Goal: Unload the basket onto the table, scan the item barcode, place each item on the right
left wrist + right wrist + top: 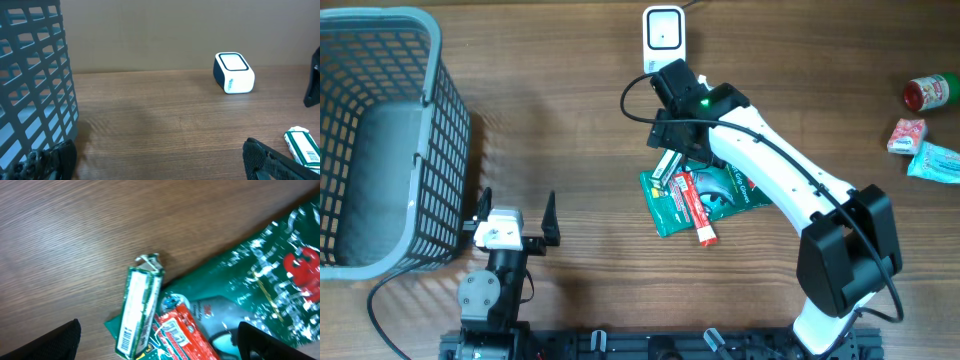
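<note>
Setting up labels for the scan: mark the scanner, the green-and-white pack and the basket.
scanner (663, 30): overhead view, top face.
green-and-white pack (141, 312): right wrist view, middle of its long face.
basket (448, 180): overhead view, right lattice wall.

The basket (380, 140) stands at the bench's (570, 120) far-left corner, and the scanner (664, 32) sits midway along the far edge. Before the scanner, mid-bench, lies a pouch (665, 205). A bar (696, 208) rests on it, and a carton (666, 163) lies across its far-left corner, touching the bar. A jar (930, 92), a packet (907, 134) and a wrapper (935, 160) lie by the right edge.
</note>
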`<state>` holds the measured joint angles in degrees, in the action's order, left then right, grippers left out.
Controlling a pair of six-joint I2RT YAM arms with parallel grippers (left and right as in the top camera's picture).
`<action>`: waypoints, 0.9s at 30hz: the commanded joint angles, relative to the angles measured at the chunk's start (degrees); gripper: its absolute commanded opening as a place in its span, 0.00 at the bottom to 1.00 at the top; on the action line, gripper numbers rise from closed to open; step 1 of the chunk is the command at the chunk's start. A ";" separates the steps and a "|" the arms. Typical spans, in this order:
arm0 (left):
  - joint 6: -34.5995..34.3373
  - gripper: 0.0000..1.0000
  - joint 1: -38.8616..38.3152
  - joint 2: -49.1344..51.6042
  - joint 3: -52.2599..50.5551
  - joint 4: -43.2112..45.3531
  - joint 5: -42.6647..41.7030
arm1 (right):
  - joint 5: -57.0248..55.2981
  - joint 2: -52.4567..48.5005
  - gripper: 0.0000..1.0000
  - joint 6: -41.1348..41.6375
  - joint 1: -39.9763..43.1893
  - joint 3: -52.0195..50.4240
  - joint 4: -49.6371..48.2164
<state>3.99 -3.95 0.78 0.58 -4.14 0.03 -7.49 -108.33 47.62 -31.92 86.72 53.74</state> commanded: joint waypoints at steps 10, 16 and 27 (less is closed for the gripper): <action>-0.33 1.00 0.22 -0.50 -0.26 -0.15 -0.87 | 17.49 -1.60 0.86 6.19 5.27 -8.83 -17.27; -0.33 1.00 0.22 -0.50 -0.26 -0.15 -0.87 | 22.32 -6.34 0.80 6.62 5.29 -8.85 -19.06; -0.33 1.00 0.22 -0.50 -0.26 -0.15 -0.87 | 16.90 -10.03 0.70 8.26 5.40 -9.22 -16.52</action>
<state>3.99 -3.95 0.78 0.58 -4.14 0.03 13.26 -116.79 54.92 -26.46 78.11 36.80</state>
